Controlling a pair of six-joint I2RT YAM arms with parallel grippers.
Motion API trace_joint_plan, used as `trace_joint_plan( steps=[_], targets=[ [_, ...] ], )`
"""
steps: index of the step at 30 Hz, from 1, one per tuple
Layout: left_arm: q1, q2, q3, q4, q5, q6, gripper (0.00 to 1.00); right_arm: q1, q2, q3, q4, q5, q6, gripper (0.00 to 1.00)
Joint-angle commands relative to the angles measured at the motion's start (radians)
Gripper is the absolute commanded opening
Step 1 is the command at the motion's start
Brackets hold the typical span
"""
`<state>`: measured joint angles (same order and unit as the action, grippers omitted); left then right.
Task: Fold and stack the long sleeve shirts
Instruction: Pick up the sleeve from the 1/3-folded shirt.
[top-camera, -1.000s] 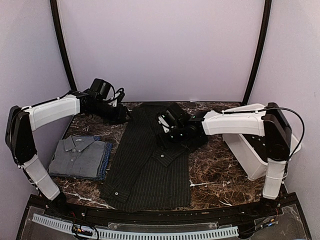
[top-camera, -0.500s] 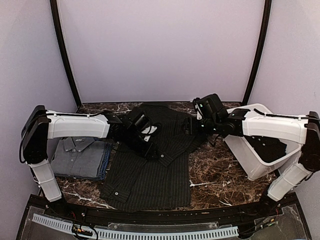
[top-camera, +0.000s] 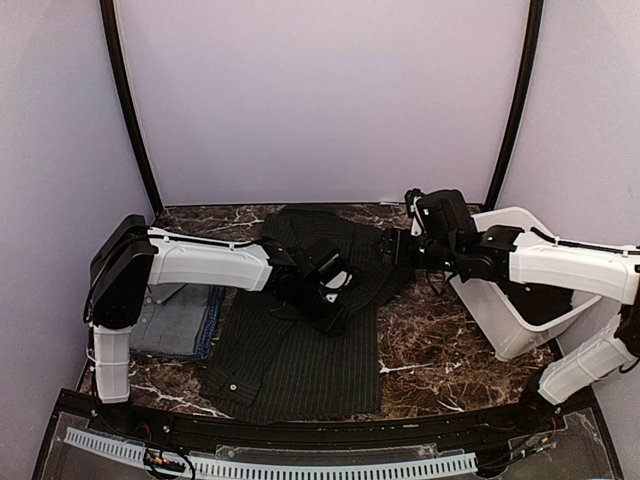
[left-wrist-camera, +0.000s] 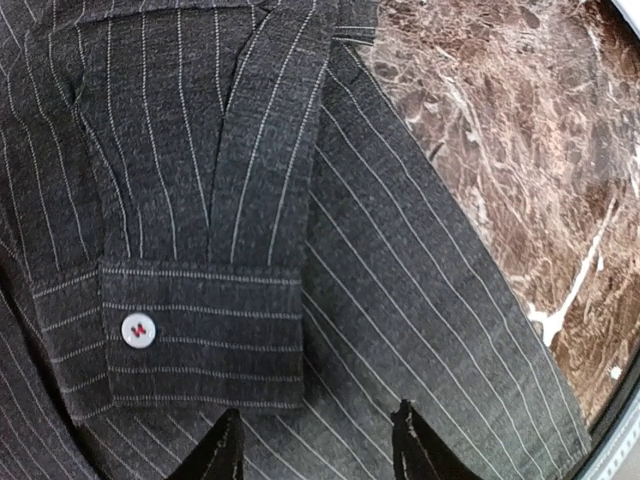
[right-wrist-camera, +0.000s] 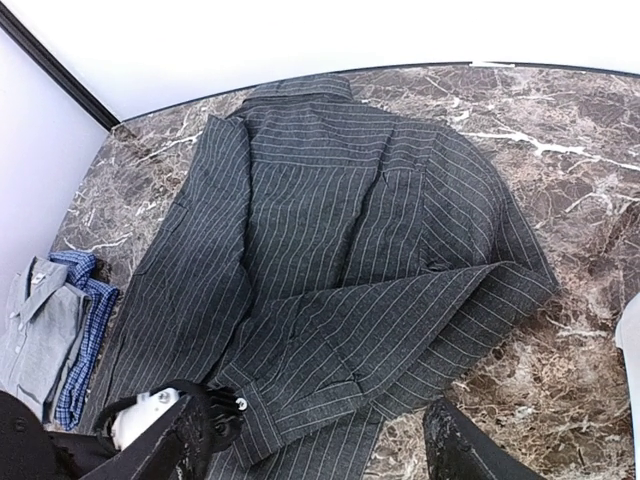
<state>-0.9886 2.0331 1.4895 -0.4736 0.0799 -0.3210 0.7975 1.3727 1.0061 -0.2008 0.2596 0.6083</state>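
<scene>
Since a moment ago the left arm has reached further across the charcoal pinstriped shirt (top-camera: 300, 350), and the right arm has drawn back off it towards the white tub (top-camera: 505, 330).

The shirt lies spread on the marble table (top-camera: 430, 340), hem nearest the arm bases and collar at the far end. One sleeve (right-wrist-camera: 400, 320) is already laid slantwise across the shirt's front, so the folding looks begun but far from done.

Over the middle of the shirt hangs the left gripper (left-wrist-camera: 318, 412). Its fingers stand parted with nothing between them, just above the sleeve's cuff (left-wrist-camera: 200, 335), whose pale button (left-wrist-camera: 138, 330) faces up. I would guess it sits there to pinch the cuff and tuck the sleeve straighter. Whether the fingertips touch the cloth, I cannot tell.

Beyond that, off the shirt's far right shoulder, the right gripper (top-camera: 392, 252) hovers clear, spread wide and empty. It seems to be held back to give the left arm room over the shirt.

To the left of the shirt sits the finished stack, a folded grey shirt (right-wrist-camera: 40, 330) on top of a blue shirt (right-wrist-camera: 85, 320). Presumably the pinstriped one goes on top once folded. The tub stands to the shirt's right, upright, with something dark inside that I cannot make out.
</scene>
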Motion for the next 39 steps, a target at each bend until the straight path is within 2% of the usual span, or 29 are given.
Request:
trace_joint_plan(
  steps=[1,20,22,28,32,39],
  targets=[
    [-0.006,0.029,0.05,-0.058,-0.064,0.009,0.49,-0.006,-0.03,-0.026,0.051,0.014,0.01,0.73],
    [-0.015,0.105,0.093,-0.062,-0.128,0.03,0.44,-0.006,-0.038,-0.056,0.048,0.005,0.021,0.74],
    [-0.015,0.112,0.107,-0.071,-0.152,0.027,0.4,-0.006,-0.041,-0.058,0.047,0.006,0.022,0.74],
    [-0.016,0.111,0.155,-0.107,-0.175,0.02,0.12,-0.006,-0.046,-0.061,0.033,0.008,0.022,0.74],
    [-0.015,0.089,0.186,-0.129,-0.178,0.018,0.0,-0.005,-0.049,-0.07,0.024,0.006,0.025,0.74],
    [0.016,0.007,0.24,-0.175,-0.165,-0.038,0.0,-0.006,-0.074,-0.121,0.015,-0.002,0.078,0.73]
  ],
)
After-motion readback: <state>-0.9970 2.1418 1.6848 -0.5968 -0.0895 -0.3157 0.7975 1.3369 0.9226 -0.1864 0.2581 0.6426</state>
